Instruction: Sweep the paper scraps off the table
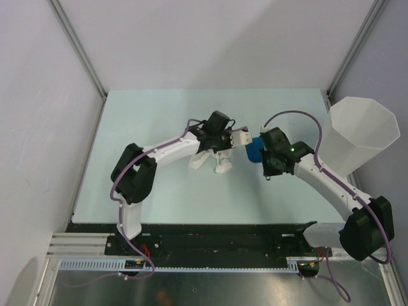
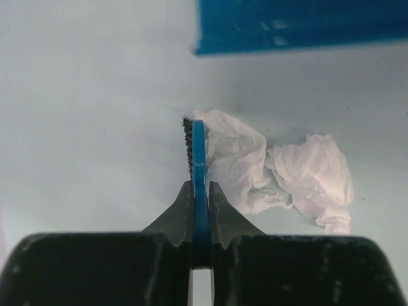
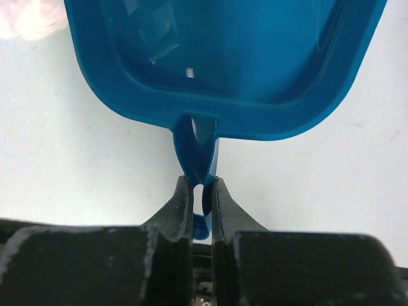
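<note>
The sweep itself appears to be in hand. The left gripper is clenched on the thin blue plastic hand brush, and the right gripper is clamped on the looped handle of the glossy blue plastic dustpan.

The crumpled white tissue-like paper scraps lie mid-table on the pale mint-green flat table. They are just near of the left gripper and left of the dustpan. At least two wads show, touching each other. In the left wrist view one of them presses against the brush's blue spine, while the short dark bristles show on the side away from it. The dustpan's edge sits close by but apart from the wads.

The next move probably calls for the bristles to come round behind the wads. The brush can then drag them rightward across the table into the pan's mouth, with the pan held low and steady. The pan's lip likely needs to touch the surface, or the paper could slip under it.

The paper looks soft, light and irregular, and likely to snag on bristles or roll. The table is smooth and matte. The pan is rigid, shallow and round-cornered. A tall white faceted translucent bin stands at the table's right edge.
</note>
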Controlling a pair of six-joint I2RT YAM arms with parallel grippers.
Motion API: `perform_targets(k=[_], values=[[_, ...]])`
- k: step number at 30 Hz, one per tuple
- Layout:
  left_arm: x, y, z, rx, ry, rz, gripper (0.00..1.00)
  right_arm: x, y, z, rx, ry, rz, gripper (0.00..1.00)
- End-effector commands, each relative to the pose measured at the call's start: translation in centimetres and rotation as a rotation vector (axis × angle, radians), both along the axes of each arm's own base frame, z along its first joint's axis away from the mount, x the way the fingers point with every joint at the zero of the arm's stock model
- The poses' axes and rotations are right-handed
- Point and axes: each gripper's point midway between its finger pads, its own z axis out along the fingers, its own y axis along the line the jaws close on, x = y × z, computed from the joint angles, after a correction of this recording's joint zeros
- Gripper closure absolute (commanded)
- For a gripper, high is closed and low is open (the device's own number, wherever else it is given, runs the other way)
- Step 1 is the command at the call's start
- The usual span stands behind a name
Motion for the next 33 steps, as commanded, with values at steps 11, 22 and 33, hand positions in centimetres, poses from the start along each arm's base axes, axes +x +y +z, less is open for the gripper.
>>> perform_targets(k=[11, 22, 33], values=[[1.8, 6.8, 10.5, -0.290, 0.126, 0.333, 1.00, -9.0, 5.0, -3.2, 0.044, 0.382, 0.135, 1.00], [2.6, 5.1, 4.7, -0.244, 0.264, 0.322, 1.00, -9.9, 7.4, -9.3, 0.003, 0.526, 0.210, 1.00], [-4.2, 1.4, 3.8, -0.311, 0.464, 0.100, 1.00, -3.7, 8.8, -10.5, 0.067, 0.417, 0.199, 1.00]])
